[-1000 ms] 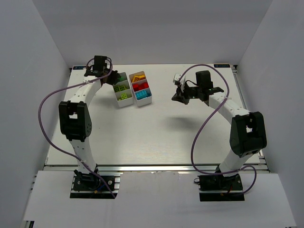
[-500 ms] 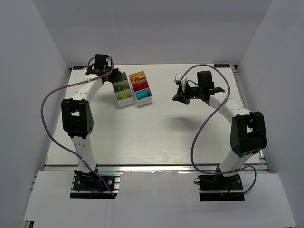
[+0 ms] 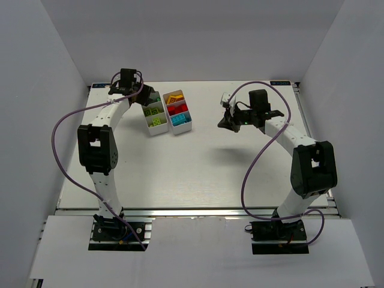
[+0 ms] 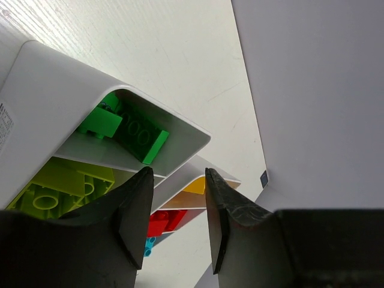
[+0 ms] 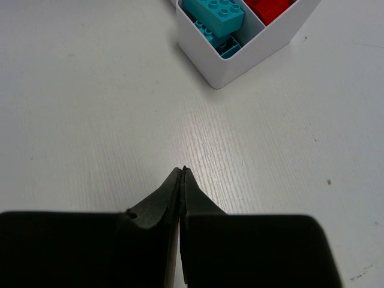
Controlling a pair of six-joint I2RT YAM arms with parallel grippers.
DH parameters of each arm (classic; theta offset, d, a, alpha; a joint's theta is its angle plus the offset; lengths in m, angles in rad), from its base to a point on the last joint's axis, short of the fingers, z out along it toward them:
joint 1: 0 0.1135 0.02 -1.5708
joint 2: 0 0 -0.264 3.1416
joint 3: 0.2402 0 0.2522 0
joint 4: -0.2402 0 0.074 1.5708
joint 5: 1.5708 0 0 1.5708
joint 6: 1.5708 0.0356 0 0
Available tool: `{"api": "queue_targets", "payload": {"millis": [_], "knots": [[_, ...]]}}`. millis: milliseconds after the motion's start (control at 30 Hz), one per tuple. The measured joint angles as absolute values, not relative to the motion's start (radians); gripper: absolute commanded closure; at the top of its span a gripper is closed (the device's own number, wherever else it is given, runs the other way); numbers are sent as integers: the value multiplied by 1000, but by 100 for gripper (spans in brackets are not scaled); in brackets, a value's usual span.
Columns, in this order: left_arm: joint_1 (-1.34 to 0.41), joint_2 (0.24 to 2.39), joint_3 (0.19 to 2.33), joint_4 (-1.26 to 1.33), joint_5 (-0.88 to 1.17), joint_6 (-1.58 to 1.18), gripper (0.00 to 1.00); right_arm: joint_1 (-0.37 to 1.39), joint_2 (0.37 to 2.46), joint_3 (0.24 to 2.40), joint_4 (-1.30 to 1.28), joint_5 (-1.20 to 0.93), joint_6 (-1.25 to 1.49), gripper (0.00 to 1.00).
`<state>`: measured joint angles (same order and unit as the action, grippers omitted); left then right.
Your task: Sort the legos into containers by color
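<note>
The sorting looks close to finished, perhaps finished. In the overhead view no loose bricks show anywhere on the worktop [image 3: 198, 174]; all that can be seen sit in the two white trays.

The left tray [image 3: 159, 131] stands toward the far left of the worktop. Its far compartment holds dark green bricks [image 4: 141, 135], and the two compartments nearer the arms hold lime green bricks [image 4: 60, 186]. The right tray [image 3: 183, 129] stands just beside the left tray on its right. It holds yellow and orange bricks [image 3: 174, 97] at the far end, red bricks [image 3: 177, 108] in the middle and cyan bricks [image 5: 213, 13] at the near end. Whether yellow and orange sharing one compartment counts as sorted is a judgement call. There are six compartments and lime fills two, so it may be meant.

The left pincer [image 4: 177, 210] hovers over the far end of the left tray, above the dark green compartment. Its jaws are a little apart with nothing between them, which suits a brick just let go there.

The right pincer [image 5: 182, 173] hangs over bare worktop well to the right of the left tray, jaws pressed together and empty.

What seems left is to draw both arms back, unless a brick lies hidden beneath an arm.
</note>
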<state>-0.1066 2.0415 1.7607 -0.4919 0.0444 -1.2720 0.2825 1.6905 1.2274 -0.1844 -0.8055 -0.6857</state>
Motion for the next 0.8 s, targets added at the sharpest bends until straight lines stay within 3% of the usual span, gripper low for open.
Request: {"api": "queue_targets", "payload": {"millis": [67, 133, 200, 267, 300, 333, 567, 800], "knots": [[-107, 2041, 1761, -492, 47, -1262, 48, 281, 1691, 1227, -192, -812, -691, 89], [-107, 2038, 1761, -495, 50, -1239, 46, 279, 1691, 1227, -203, -814, -695, 74], [-107, 2020, 1752, -495, 56, -1195, 35, 274, 1690, 1227, -215, -814, -701, 12], [-107, 1955, 1683, -477, 65, -1138, 26, 266, 1690, 1227, -218, -812, -711, 11], [-107, 1910, 1639, -470, 71, -1114, 7, 261, 1690, 1227, -217, -811, -711, 11], [-107, 1854, 1581, -452, 80, -1084, 2, 255, 1690, 1228, -216, -809, -704, 11], [-107, 1386, 1166, -251, 136, -920, 2, 192, 1693, 1309, -249, -779, -571, 11], [-107, 1198, 942, -123, 177, -804, 2, 183, 1694, 1474, -260, -713, -474, 11]]}}
